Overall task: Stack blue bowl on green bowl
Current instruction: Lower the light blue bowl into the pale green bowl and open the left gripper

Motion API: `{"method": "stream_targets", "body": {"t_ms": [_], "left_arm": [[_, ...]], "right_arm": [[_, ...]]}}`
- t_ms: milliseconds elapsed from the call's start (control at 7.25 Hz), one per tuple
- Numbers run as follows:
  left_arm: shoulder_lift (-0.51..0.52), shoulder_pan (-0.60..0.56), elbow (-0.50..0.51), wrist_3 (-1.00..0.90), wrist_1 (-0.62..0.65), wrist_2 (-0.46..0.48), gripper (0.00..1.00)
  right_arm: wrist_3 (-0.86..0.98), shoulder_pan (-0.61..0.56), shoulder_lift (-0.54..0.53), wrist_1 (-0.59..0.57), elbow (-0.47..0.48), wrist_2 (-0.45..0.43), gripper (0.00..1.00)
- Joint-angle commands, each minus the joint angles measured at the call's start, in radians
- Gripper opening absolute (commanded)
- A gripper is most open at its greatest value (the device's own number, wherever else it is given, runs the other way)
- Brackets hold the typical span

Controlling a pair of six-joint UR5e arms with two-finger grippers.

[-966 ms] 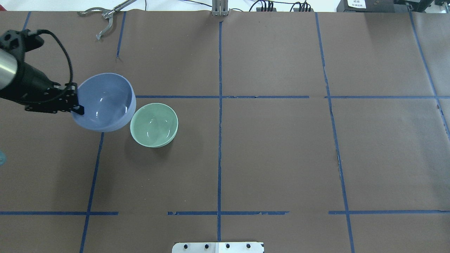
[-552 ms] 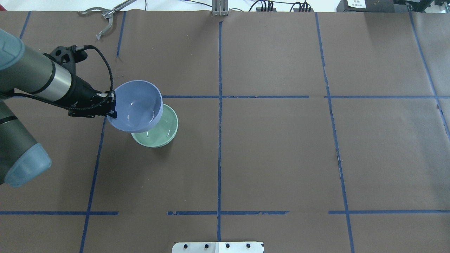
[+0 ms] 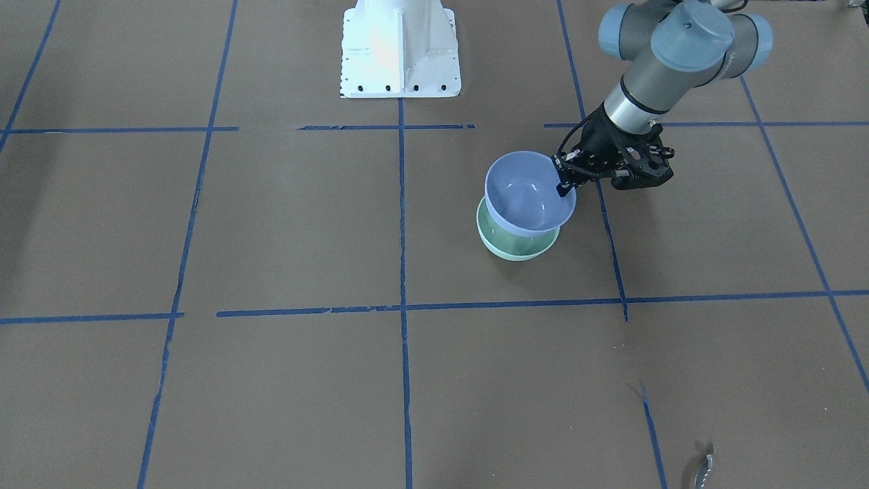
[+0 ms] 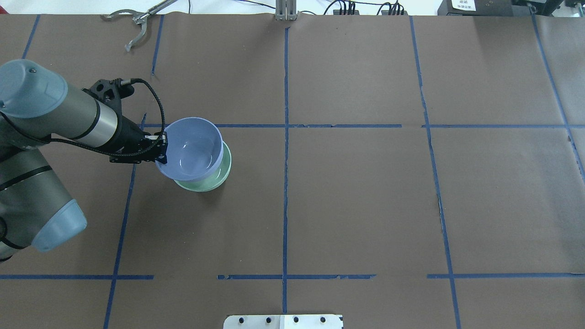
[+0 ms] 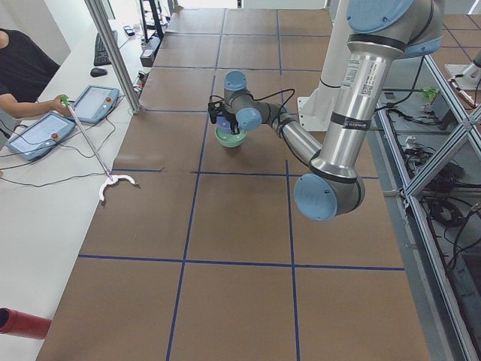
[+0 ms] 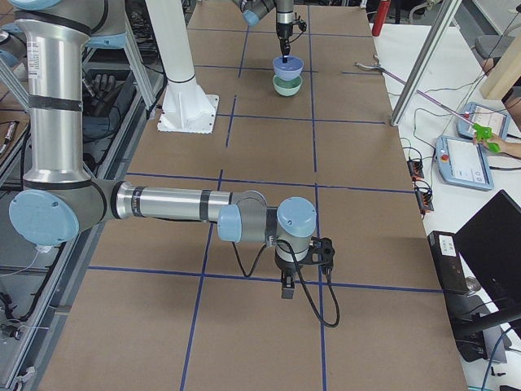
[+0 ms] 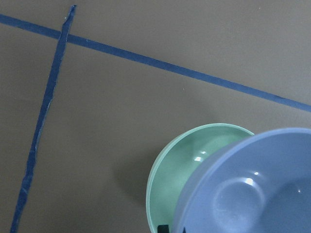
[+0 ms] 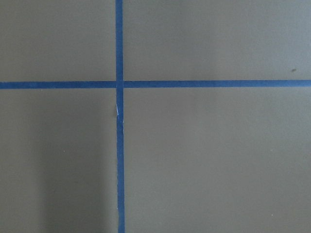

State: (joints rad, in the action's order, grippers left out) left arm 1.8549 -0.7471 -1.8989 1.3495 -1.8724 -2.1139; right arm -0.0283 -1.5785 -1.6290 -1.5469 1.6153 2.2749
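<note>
My left gripper is shut on the near-left rim of the blue bowl, with one finger inside the rim. It holds the bowl over the green bowl, which stands on the table and shows only as a crescent at the right and front. In the front view the blue bowl hangs low over the green bowl, beside my left gripper. I cannot tell if the bowls touch. The left wrist view shows the green bowl partly under the blue bowl. My right gripper hangs over bare table far away; I cannot tell its state.
A metal grabber tool lies at the far left edge of the table. The robot's white base stands at the table's near middle. Blue tape lines cross the brown paper. A person sits at tablets beyond the table.
My left arm has carried the blue bowl to the right and lower, from beside the green bowl to over it. The green bowl has not moved.
</note>
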Motion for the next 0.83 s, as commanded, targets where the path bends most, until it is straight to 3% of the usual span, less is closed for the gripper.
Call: {"method": "stream_targets", "body": {"t_ms": [0,138,276,690], "left_arm": [[0.012,0.012,0.017,-0.003,-0.002,0.003,0.00],[0.012,0.012,0.032,-0.010,-0.023,0.003,0.23],[0.007,0.012,0.053,-0.021,-0.065,0.005,0.99],[-0.005,0.003,0.035,-0.035,-0.077,-0.001,1.00]], "right_arm": [[0.001,0.000,0.000,-0.001,0.000,0.000,1.00],[0.001,0.000,0.000,0.001,0.000,0.000,1.00],[0.001,0.000,0.000,0.001,0.000,0.000,1.00],[0.001,0.000,0.000,0.001,0.000,0.000,1.00]]}}
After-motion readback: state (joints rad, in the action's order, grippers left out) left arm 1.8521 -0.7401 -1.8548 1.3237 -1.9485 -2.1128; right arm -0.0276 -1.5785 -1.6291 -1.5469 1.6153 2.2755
